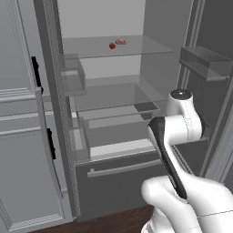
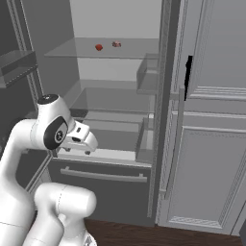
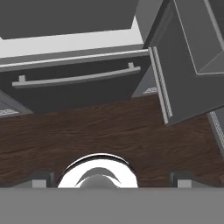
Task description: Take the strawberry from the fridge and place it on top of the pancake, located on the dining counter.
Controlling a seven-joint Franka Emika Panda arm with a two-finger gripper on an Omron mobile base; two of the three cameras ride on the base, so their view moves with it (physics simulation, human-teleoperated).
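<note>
The fridge [image 1: 119, 184] stands open, its pale interior and glass shelves showing. The strawberry [image 1: 112, 45] [image 2: 99, 47], tiny and deep red, lies on the upper glass shelf next to a paler pinkish lump [image 1: 120, 41] [image 2: 116, 44]. My gripper [image 2: 73, 152] hangs far below that shelf, in front of the fridge well above the height of the bottom drawer [image 2: 101, 192], and points down at the floor. In the hand view its fingertips [image 3: 41, 179] stand wide apart with nothing between them, so the gripper [image 3: 112, 180] is open. The pancake and the dining counter are out of view.
Both fridge doors stand swung out, with door bins [image 1: 72, 75] [image 1: 205, 61] on either side of the arm. Light-grey panelled cabinets [image 1: 18, 136] [image 2: 211, 144] flank the fridge. The drawer's bar handle [image 3: 74, 79] and dark wood floor [image 3: 109, 131] lie below the hand.
</note>
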